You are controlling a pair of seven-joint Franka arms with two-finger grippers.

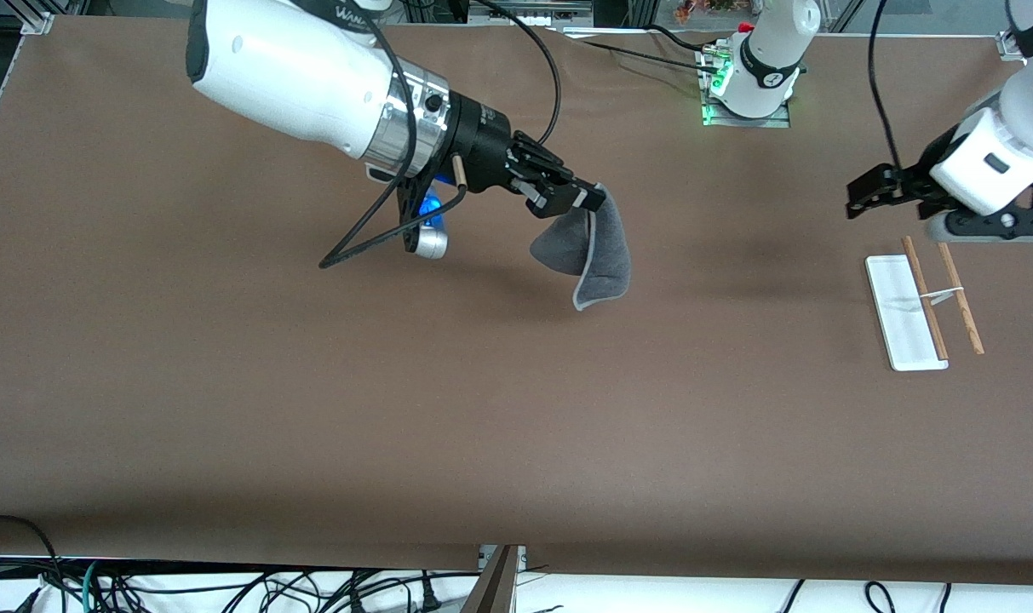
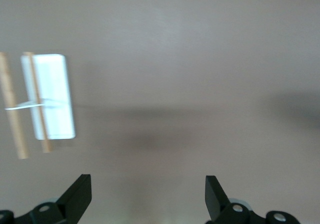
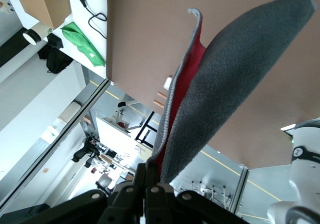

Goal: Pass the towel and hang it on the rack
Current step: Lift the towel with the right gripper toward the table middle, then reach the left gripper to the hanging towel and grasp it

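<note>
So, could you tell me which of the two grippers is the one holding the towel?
The right gripper, over the middle of the table, is shut on the towel, which hangs from it. The left gripper hovers open and empty beside the rack.

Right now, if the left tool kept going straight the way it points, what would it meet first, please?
Probably only the bare brown table: the open left tool points at it, with the white-based, wooden-rod rack off to one side.

Right end effector [image 1: 586, 201] up over mid worktop [image 1: 312, 409], pinching towel [image 1: 597, 260] by top edge, grey side out, cloth hanging folded, left end effector [image 1: 865, 197] jaws apart, above rack [image 1: 908, 311] at left arm's end
</note>
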